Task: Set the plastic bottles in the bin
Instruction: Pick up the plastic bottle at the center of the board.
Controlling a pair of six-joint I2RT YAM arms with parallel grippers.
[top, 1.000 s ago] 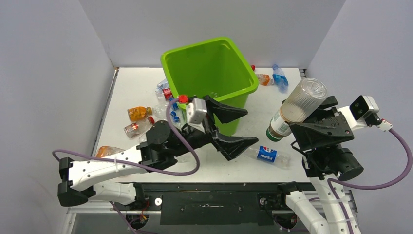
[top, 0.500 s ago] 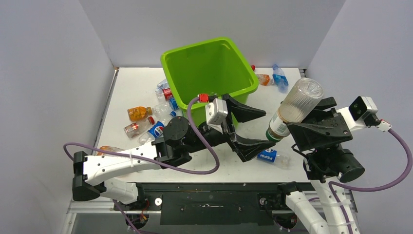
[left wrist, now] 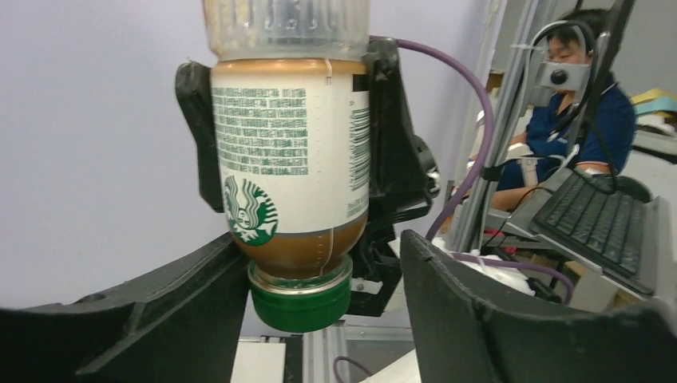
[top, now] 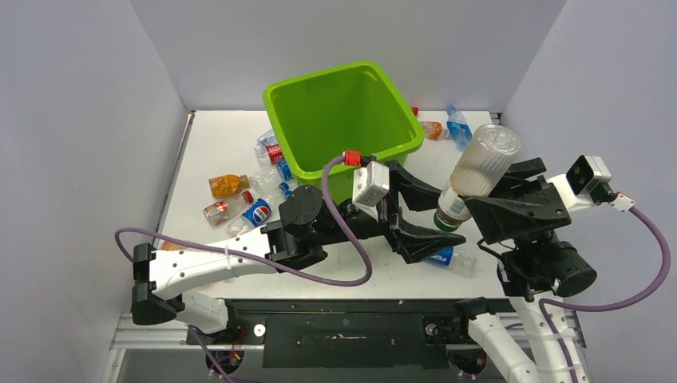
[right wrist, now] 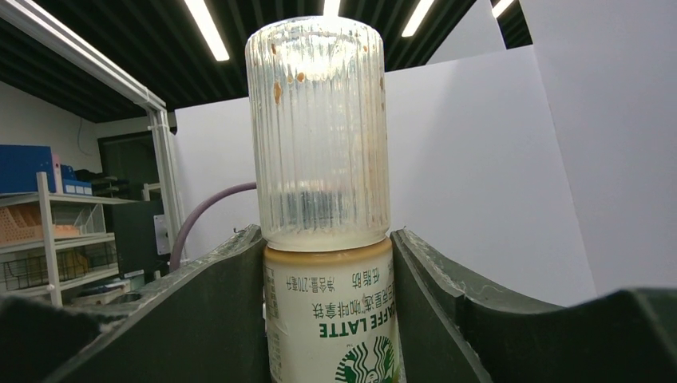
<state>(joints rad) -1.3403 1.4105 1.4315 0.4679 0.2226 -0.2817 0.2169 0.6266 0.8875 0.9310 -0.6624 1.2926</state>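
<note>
Lime-green square plastic bin (top: 319,76) stands at 12 o'clock on the white tabletop (top: 215,144). Right hand (right wrist: 327,319) is clenched on a clear ribbed plastic bottle (top: 481,163) with a white Starbucks label. The bottle is inverted, green cap down, and held above the tabletop at the bin's 4 o'clock. Left hand (left wrist: 319,303) is released, with its fingers (left wrist: 479,319) on either side of the cap. Small loose plastic bottles (top: 239,199) lie at the bin's 8 o'clock.

Bright, even light from above leaves soft shadows on the table (top: 215,144); ceiling strips (right wrist: 206,28) glare in the right wrist view.
</note>
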